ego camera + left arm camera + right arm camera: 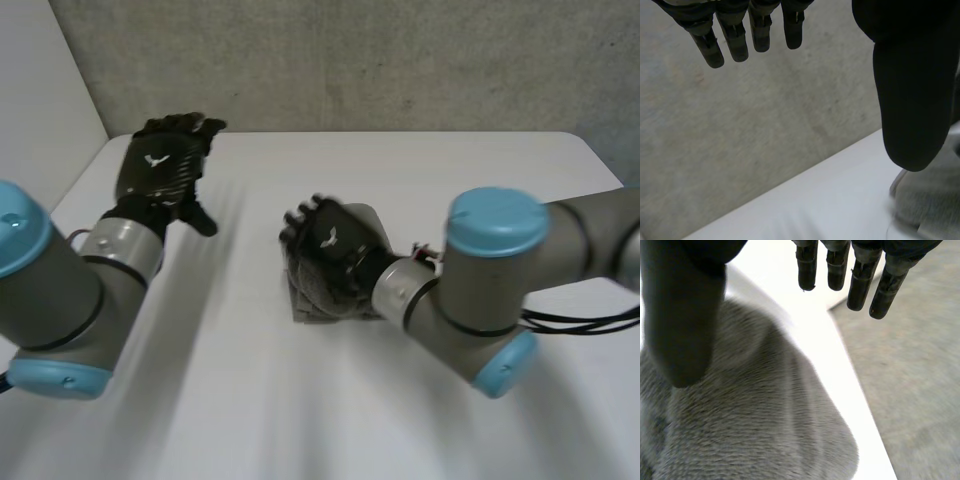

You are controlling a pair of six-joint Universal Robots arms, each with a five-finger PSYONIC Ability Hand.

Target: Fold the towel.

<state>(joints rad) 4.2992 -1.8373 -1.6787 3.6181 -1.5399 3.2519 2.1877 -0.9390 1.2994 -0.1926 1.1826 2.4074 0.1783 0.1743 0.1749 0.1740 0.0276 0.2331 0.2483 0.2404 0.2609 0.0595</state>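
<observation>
Two grey arms with light-blue caps reach out over the white table. Mid-table lies the small grey fleecy towel, already a compact folded bundle, so the folding looks nearly finished. The step in hand seems to be pressing the last fold flat. The black right hand sits palm-down over it, fingers straight and relaxed, clasping nothing. The next move probably calls for a gentle smoothing press, then a straight lift so the layers do not drag open. Farther off, the black left hand hangs raised near the table's far left corner, fingers loose and empty, before the grey concrete wall.
</observation>
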